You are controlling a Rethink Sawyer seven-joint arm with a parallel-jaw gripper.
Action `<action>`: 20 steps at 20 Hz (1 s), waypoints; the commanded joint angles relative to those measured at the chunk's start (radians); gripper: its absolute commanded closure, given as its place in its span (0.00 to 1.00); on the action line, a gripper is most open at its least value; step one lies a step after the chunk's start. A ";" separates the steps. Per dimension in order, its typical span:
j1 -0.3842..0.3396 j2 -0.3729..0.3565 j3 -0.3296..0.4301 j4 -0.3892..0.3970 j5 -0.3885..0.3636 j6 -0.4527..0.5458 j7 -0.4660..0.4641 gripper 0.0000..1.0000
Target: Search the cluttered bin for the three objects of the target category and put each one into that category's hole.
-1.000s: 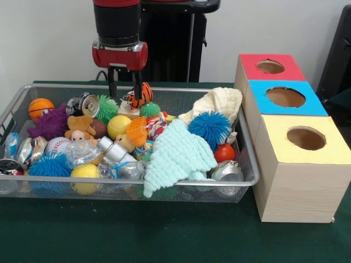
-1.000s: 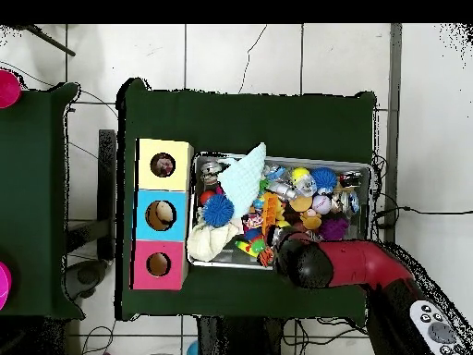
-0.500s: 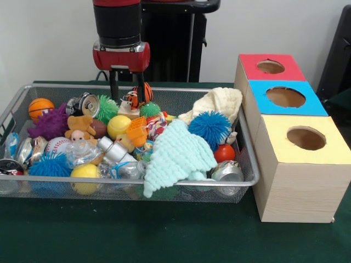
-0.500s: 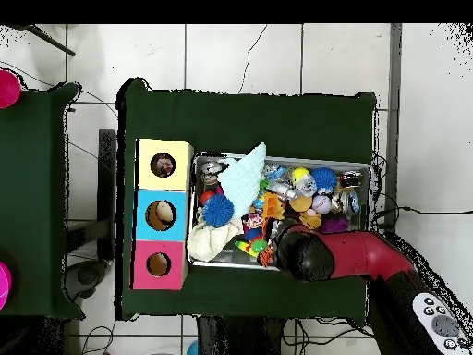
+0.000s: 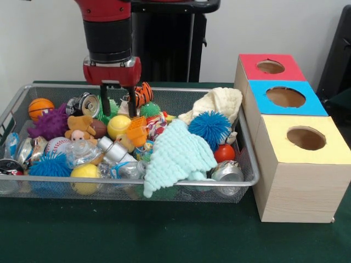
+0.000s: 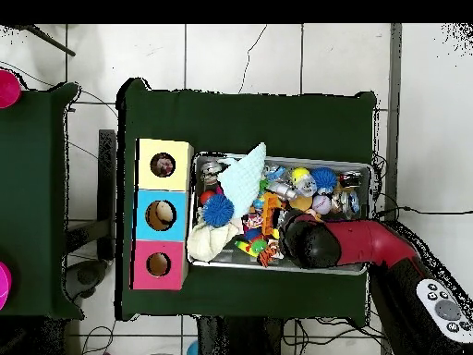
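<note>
A: What do you have from the front?

B: I see the gripper point(image 5: 118, 101) has shifted toward the picture's left since half a second ago and dropped a little. Its two black fingers point(image 5: 104, 100) hang apart, almost fully open, nothing held between them. They now reach down into the wire bin point(image 5: 244, 145), between the silver can point(image 5: 86, 104) and the tiger-striped toy point(image 5: 142, 94). The yellow ball point(image 5: 118, 126) lies just below the tips, and the green spiky ball point(image 5: 111, 107) sits right behind them. I can't tell which category is the target.

A: And the boxes?

B: Red hole point(image 5: 270, 67), blue hole point(image 5: 286, 97) and yellow hole point(image 5: 306, 138) stand in a row beside the bin, well apart from the gripper.

A: Overhead?

B: The arm point(image 6: 356, 247) has swung further over the bin point(image 6: 277, 269); its black head covers the toys beneath, so the fingers are hidden here. The mint knitted cloth point(image 6: 245, 179) lies near the boxes' side, apart from the arm.
</note>
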 commanded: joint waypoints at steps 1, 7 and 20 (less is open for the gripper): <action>-0.026 0.060 0.037 -0.098 -0.099 0.130 -0.290 0.00; -0.053 0.084 0.022 -0.057 -0.155 0.090 -0.280 0.00; -0.041 0.312 -0.056 -0.162 -0.384 -0.053 -0.178 0.00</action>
